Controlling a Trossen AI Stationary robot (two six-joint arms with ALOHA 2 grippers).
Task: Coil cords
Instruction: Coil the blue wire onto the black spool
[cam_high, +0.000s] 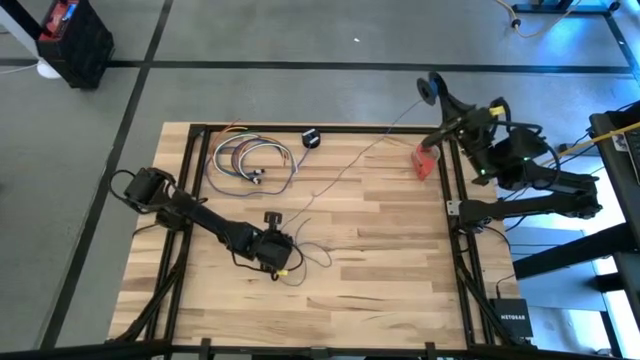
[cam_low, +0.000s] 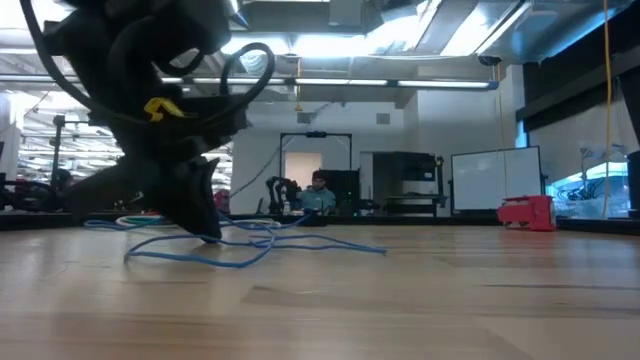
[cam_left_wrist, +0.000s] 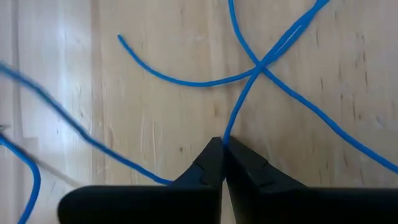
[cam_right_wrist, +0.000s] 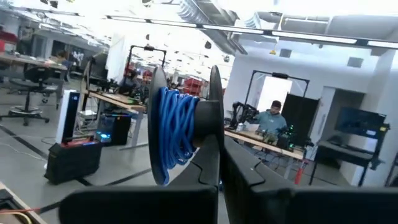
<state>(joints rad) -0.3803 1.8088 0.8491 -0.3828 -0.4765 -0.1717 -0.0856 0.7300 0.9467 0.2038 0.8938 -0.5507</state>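
Cord (cam_left_wrist: 186, 81): partly wound on spool (cam_right_wrist: 180, 134); rest loose on counter (cam_high: 380, 250); left end effector (cam_left_wrist: 222, 146) pinches cord; right end effector (cam_right_wrist: 219, 177) clamped on spool.

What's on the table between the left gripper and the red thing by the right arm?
In the high view, only cord crosses between left gripper and red thing.

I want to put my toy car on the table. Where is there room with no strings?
The bare wood between the left pincer and the table's right edge is free, from the front up toward the red thing. The back left is crowded with the wire bundle, and loose blue cord lies around the left pincer.
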